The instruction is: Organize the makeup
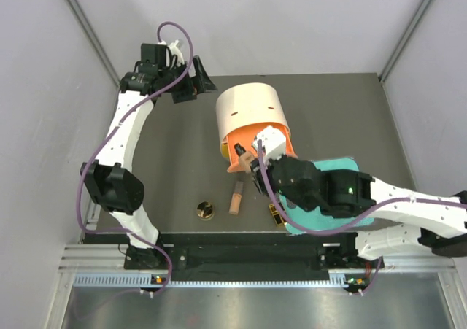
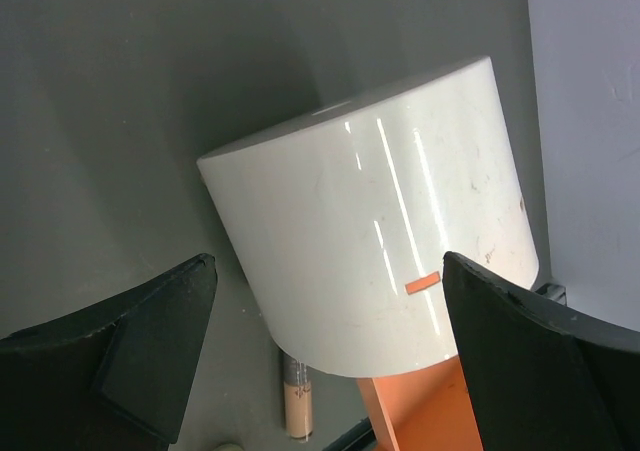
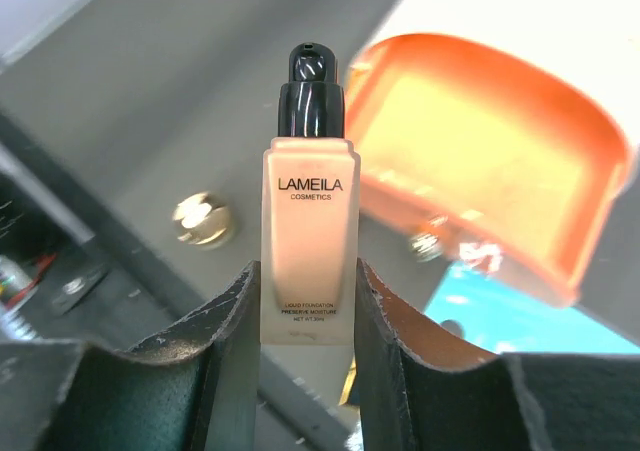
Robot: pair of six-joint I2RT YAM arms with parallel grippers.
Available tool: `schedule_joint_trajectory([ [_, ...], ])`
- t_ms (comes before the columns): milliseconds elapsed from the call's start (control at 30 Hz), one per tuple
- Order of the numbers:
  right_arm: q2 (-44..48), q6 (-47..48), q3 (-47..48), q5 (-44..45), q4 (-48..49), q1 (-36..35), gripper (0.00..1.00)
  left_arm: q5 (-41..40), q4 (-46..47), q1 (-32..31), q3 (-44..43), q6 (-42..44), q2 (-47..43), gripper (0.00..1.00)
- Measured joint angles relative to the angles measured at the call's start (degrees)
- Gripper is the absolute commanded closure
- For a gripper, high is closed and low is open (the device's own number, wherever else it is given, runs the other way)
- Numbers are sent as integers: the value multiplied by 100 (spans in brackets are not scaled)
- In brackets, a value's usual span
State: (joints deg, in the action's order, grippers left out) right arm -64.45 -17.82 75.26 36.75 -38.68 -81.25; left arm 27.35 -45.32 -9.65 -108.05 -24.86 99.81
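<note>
A: Where's the foundation bottle [image 3: 308, 241]?
B: Clamped upright in right claw [image 3: 305, 306] — near the box [image 3: 490, 161], at its orange mouth.
A: And left claw [image 2: 325, 271]?
B: Wide, facing the box. The second tube [image 1: 236, 196] and compact [image 1: 204, 211] lie on desk [image 1: 168, 168].

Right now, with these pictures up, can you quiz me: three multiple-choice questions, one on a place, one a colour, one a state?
1. The right gripper is: A open; B shut on the foundation bottle; C shut on a brush.
2. The bottle's cap is: A black; B white; C red.
3. The gold compact lies: A atop the loose tube; B inside a gripper; C on the table, left of that tube.
Answers: B, its fingers press the bottle's sides; A, the cap shows black; C, the top view shows it there.
</note>
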Motion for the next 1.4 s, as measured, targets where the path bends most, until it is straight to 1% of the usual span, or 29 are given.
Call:
schedule_joint_trajectory([
  [67, -118, 157, 63, -166, 24, 483, 100, -22, 61, -11, 28, 15, 26, 1],
  [100, -184, 256, 63, -304, 37, 870, 100, -33, 101, -15, 68, 28, 46, 1],
  [233, -356, 487, 66, -804, 61, 1963, 100, -42, 203, -42, 195, 72, 177, 1],
  [400, -682, 686, 302, -1318, 114, 2702, 100, -39, 205, -85, 269, 129, 286, 1],
  [500, -892, 800, 485, -1558, 166, 2861, 100, -35, 216, -96, 273, 168, 286, 1],
  [667, -1176, 1115, 629, -1891, 293, 2894, 100, -17, 234, -96, 273, 234, 286, 1],
  [833, -1174, 1508, 608, -2022, 262, 2942, 100, -11, 350, -96, 358, 234, 289, 1],
  [1033, -1060, 1825, 339, -2081, 179, 3220, 100, 20, 428, -96, 396, 229, 293, 1],
  [1100, -1056, 1878, 247, -2090, 142, 3270, 97, 26, 474, -96, 396, 225, 297, 1],
  [1233, -986, 1932, 114, -2168, 138, 3283, 96, 28, 540, -96, 396, 181, 330, 1],
  [1400, -855, 1947, -72, -2210, 127, 3318, 89, 28, 579, -96, 402, 140, 411, 1],
])
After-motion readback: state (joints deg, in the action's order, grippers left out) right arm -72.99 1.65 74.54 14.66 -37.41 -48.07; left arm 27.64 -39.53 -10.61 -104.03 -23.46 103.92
